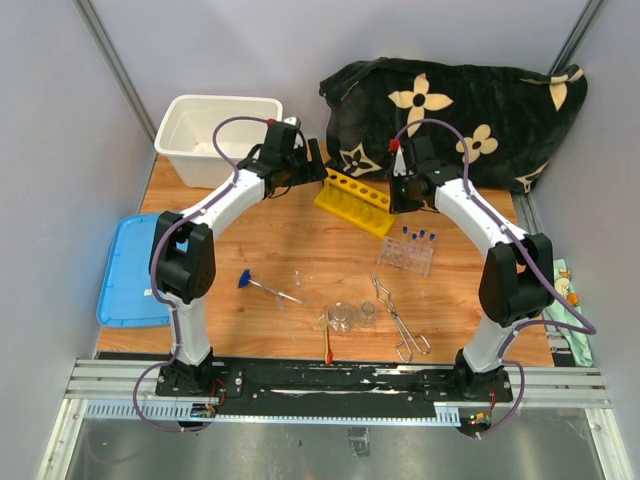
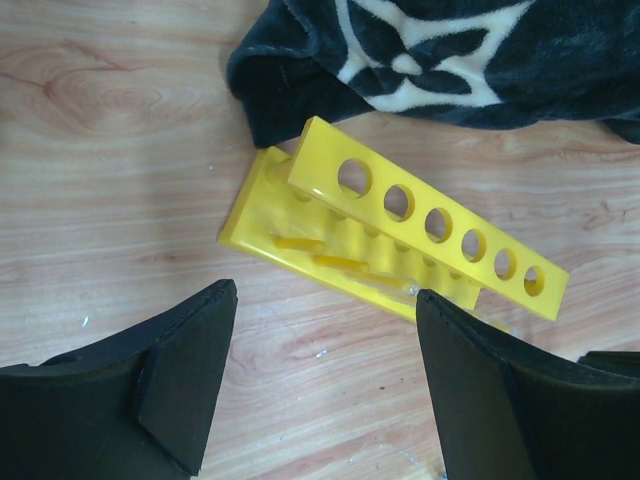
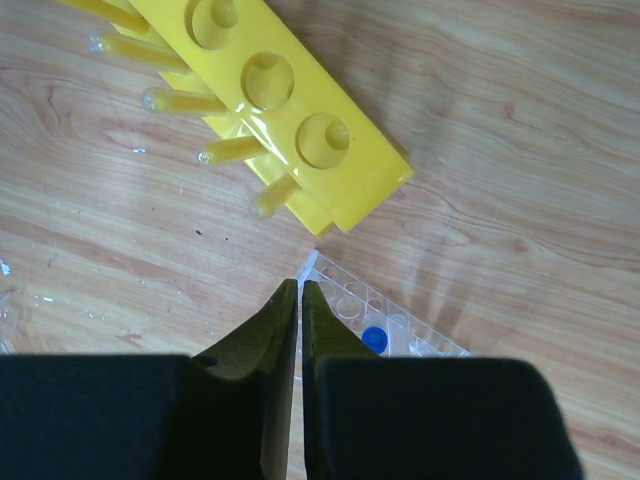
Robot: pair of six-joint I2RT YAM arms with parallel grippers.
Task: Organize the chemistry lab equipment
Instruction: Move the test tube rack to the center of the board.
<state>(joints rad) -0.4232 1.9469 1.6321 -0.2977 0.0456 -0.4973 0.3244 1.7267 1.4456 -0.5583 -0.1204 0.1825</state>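
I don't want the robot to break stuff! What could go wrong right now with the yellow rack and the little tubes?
The left gripper hangs open over the yellow rack; if it comes down crooked, it might shove or tip the rack. The right gripper is shut over the clear rack with blue-capped tubes in it; going lower, it might bump the rack and spill the tubes.

Holed tube rack [image 1: 352,201] before cloth [image 1: 500,110], tub [image 1: 180,150] left, tongs [image 1: 398,318] right of beakers [image 1: 342,317]
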